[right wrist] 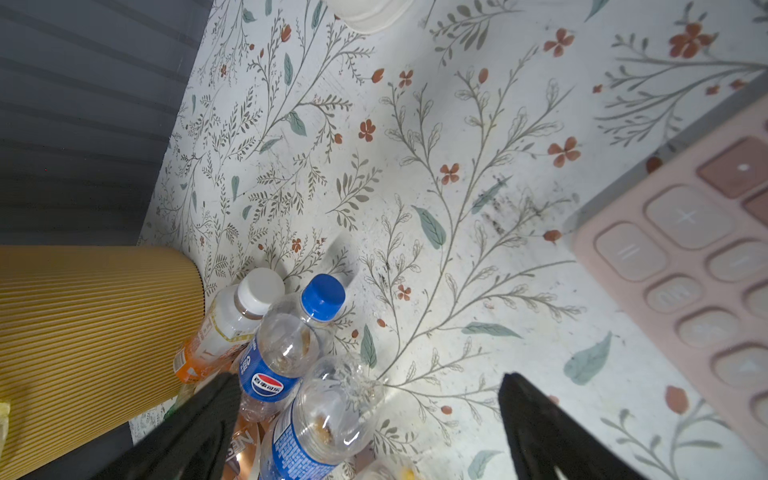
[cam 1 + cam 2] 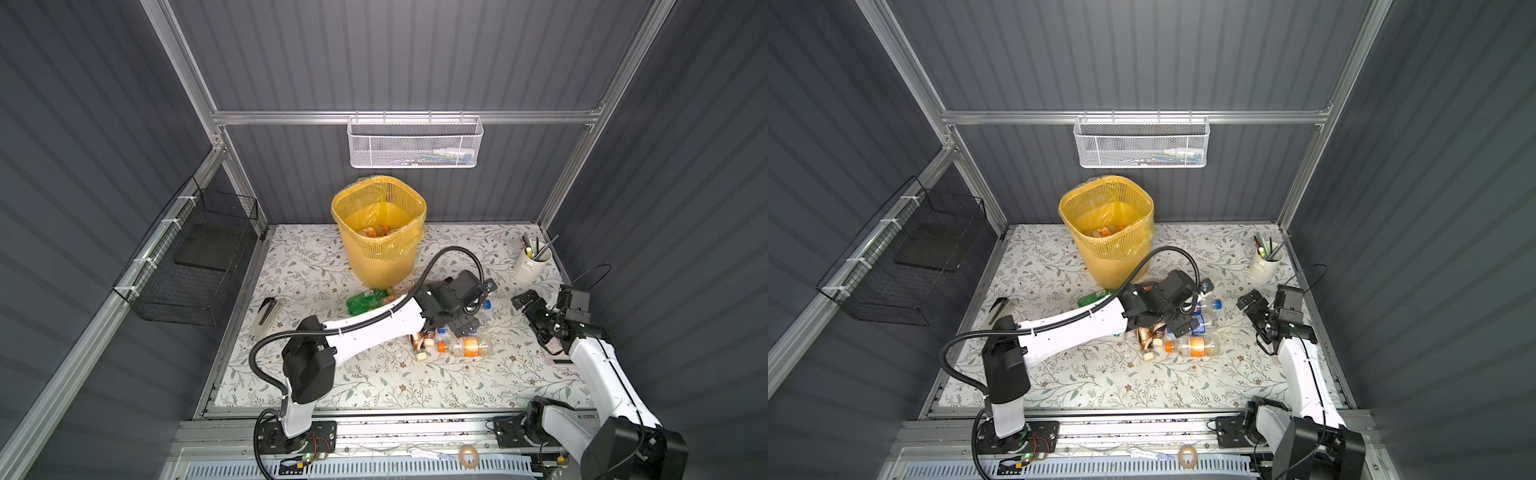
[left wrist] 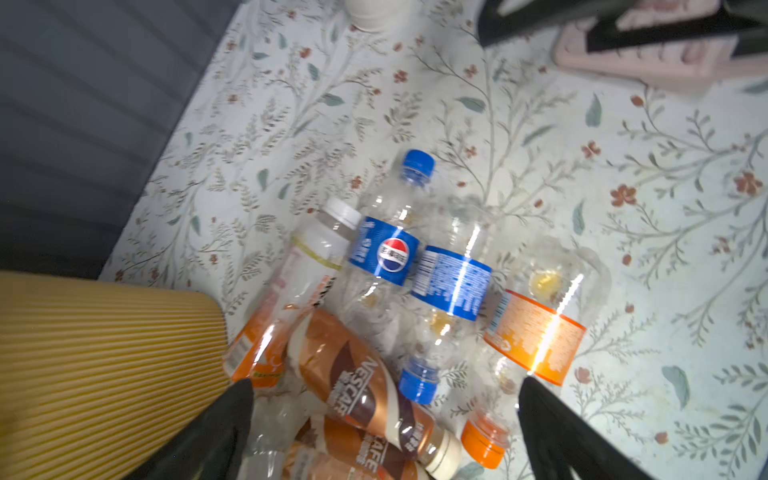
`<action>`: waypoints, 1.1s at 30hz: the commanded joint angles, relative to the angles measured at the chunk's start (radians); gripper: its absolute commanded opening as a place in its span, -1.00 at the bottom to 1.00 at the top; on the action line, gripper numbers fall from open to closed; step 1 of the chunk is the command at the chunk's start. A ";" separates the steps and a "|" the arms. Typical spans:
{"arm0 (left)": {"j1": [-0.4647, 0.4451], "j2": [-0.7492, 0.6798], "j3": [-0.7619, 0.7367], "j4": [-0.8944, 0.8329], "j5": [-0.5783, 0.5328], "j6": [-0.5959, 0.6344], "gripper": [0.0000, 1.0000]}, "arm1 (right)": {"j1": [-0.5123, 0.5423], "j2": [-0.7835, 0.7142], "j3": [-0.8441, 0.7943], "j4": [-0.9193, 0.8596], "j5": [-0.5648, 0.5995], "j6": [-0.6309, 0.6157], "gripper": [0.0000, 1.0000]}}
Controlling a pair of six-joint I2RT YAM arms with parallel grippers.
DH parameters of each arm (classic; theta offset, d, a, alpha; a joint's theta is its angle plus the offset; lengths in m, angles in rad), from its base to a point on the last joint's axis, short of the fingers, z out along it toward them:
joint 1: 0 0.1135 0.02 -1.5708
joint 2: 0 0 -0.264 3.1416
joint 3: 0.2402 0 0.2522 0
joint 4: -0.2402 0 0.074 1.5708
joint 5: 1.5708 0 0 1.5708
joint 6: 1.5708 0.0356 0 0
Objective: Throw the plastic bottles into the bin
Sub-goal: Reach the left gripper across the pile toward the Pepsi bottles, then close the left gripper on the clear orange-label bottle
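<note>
Plastic bottles [image 2: 469, 347] lie heaped mid-table [image 2: 374, 382], just near of the yellow bin [image 2: 382, 266]. The left arm covers much of the heap in both top views, so they cannot be counted. A green bottle [image 2: 365, 301] pokes out left of that arm. Some lie inside the bin, only partly seen. The left gripper [image 3: 384, 388] hangs spread over the heap, gripping nothing. The right gripper [image 1: 370, 378], also spread, sits rightward by a cut-off pink calculator [image 1: 685, 257].
</note>
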 commanded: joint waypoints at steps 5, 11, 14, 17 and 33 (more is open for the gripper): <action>-0.047 0.147 0.143 -0.129 0.123 0.160 0.97 | -0.039 0.000 -0.038 0.067 -0.095 -0.027 0.98; -0.060 0.234 0.169 -0.137 0.178 0.163 0.88 | -0.065 -0.004 -0.053 0.070 -0.107 -0.023 0.98; -0.063 0.274 0.184 -0.148 0.173 0.158 0.82 | -0.072 -0.010 -0.059 0.074 -0.113 -0.018 0.98; -0.063 0.307 0.194 -0.153 0.178 0.151 0.78 | -0.077 -0.016 -0.065 0.079 -0.114 -0.017 0.98; -0.075 0.379 0.200 -0.151 0.262 0.116 0.58 | -0.095 -0.021 -0.086 0.090 -0.126 -0.007 0.98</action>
